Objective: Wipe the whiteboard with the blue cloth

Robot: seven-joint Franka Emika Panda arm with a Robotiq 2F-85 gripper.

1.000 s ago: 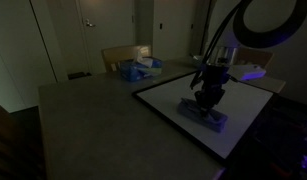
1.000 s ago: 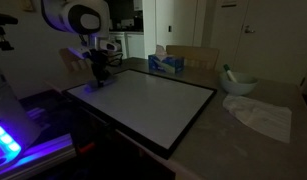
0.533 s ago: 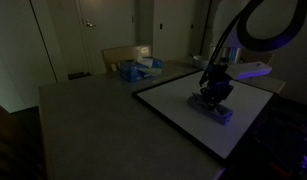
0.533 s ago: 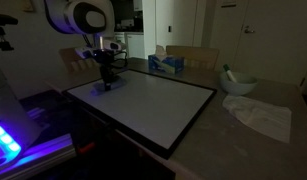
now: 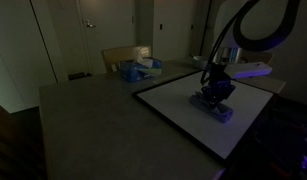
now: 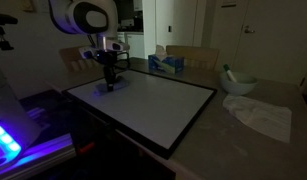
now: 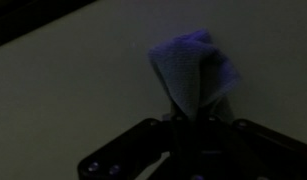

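**Cloth has slid a little way along the board**

Since a second ago, the pincer [image 5: 214,88] and the blue cloth [image 5: 213,105] have slid together across the whiteboard [image 5: 188,130], toward its far edge. In the last half second they hardly moved.

In the wrist view the pincer [image 7: 188,118] is pressed together on the blue cloth [image 7: 193,70] — it pinches the bunched middle. The rest of the cloth sticks out on both sides of the tips, its long way in line with the pincer, lying flat on the whiteboard [image 7: 63,90].

In an exterior view the pincer [image 6: 110,78] stands upright near one corner of the whiteboard [image 6: 158,108], with the cloth [image 6: 105,88] right under it. I think the next wipe has to go toward the big bare part of the board, on the side of the bowl [image 6: 238,82]. There is only one arm.

Farther off on the table [image 6: 248,140] sit a white rag [image 6: 261,115] and a blue box [image 6: 165,63]. It is too dark to read any words.
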